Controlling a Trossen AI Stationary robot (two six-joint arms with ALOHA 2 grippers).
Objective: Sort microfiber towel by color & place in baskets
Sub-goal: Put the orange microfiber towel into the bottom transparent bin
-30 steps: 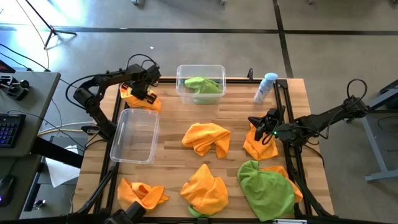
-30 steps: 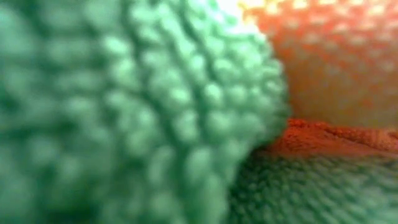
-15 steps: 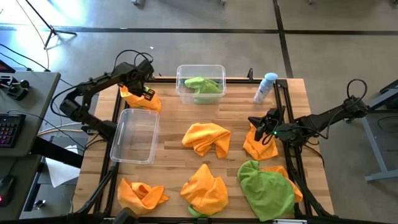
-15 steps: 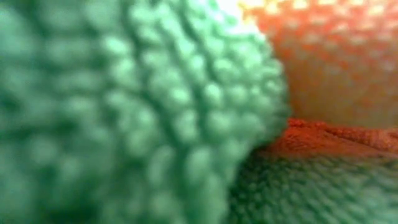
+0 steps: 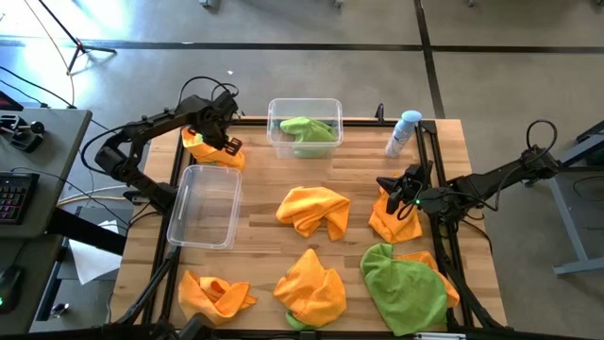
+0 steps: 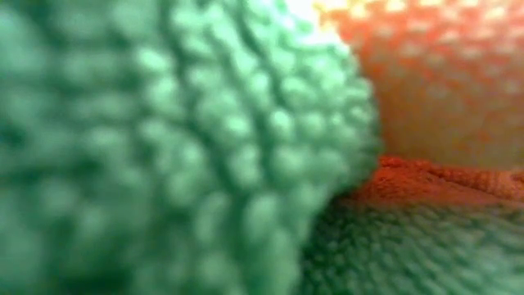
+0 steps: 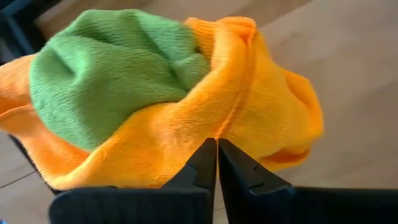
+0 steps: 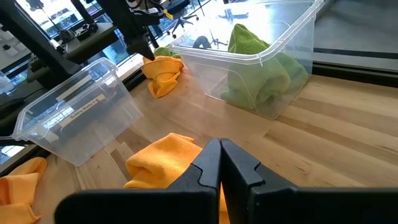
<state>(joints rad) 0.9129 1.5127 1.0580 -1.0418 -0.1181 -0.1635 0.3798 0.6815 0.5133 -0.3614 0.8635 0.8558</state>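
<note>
A: How are the left gripper (image 7: pixel 217 163) fingers set?

B: Pressed together, nothing between them, tips just at an orange towel (image 5: pixel 213 149) bundled around a green towel (image 7: pixel 106 74) at the tabletop's far left corner.

A: And the arm?

B: Reaching in from the left edge; half a second ago its wrist sat slightly farther left.

A: The right gripper (image 5: pixel 403 192)?

B: Closed too (unmoved), over an orange cloth (image 5: pixel 392 221) by the right edge. One basket (image 5: pixel 304 121) holds green; the other basket (image 5: pixel 204 205) holds none.

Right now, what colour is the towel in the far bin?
Lime green towel; right wrist view shows it best.
</note>
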